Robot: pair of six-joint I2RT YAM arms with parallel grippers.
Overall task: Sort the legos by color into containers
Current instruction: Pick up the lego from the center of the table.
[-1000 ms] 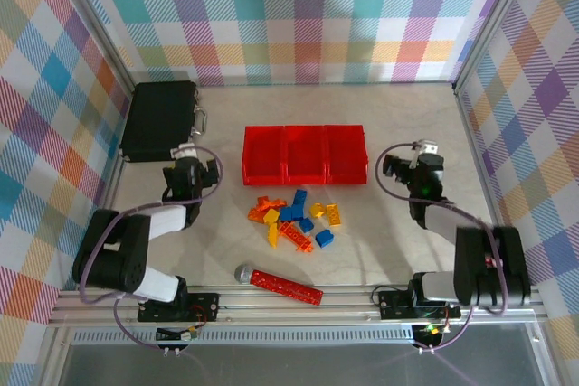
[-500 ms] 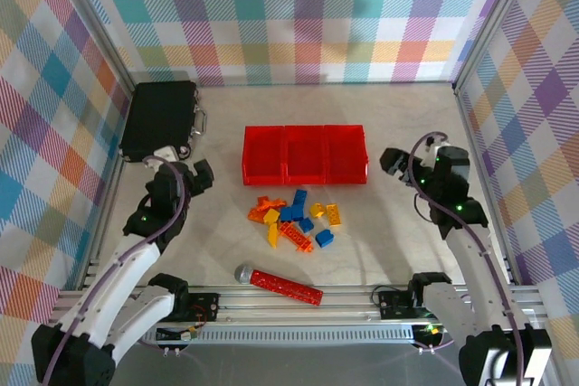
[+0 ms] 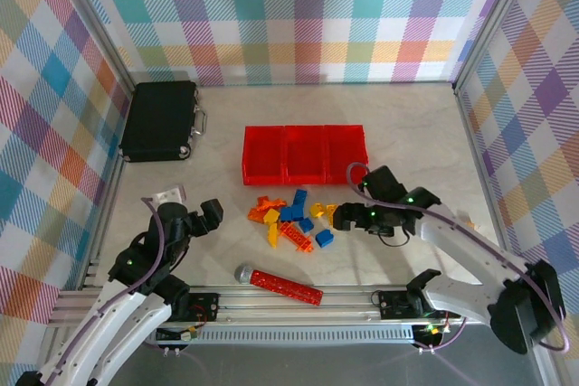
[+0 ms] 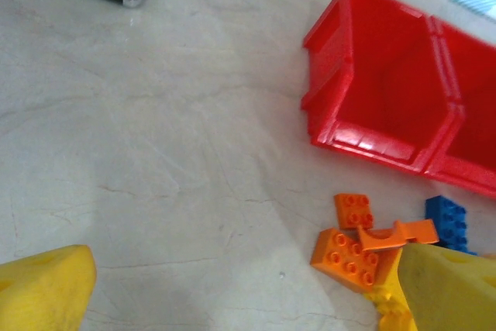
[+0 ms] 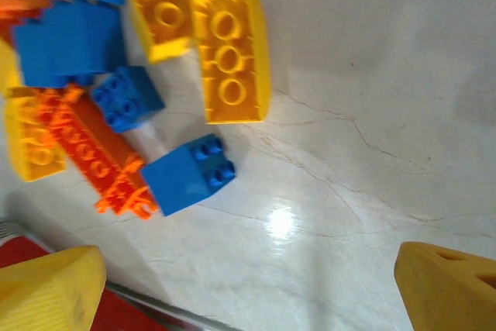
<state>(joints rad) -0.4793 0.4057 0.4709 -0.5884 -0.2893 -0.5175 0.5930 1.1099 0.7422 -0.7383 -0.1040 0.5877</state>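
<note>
Hovering beside legos (image 3: pixel 294 219) — right gripper (image 3: pixel 342 216), jaws apart.

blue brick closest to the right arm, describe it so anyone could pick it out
Find the row of three red bins; the loose bricks lie just in front of it. At that pile's near right corner sits a blue brick, beside the long orange brick. The other blue ones are bunched in the middle; this one sits at the edge.

Plaid walls (image 3: pixel 298 15), marbled pale tabletop (image 3: pixel 407 124)
</note>
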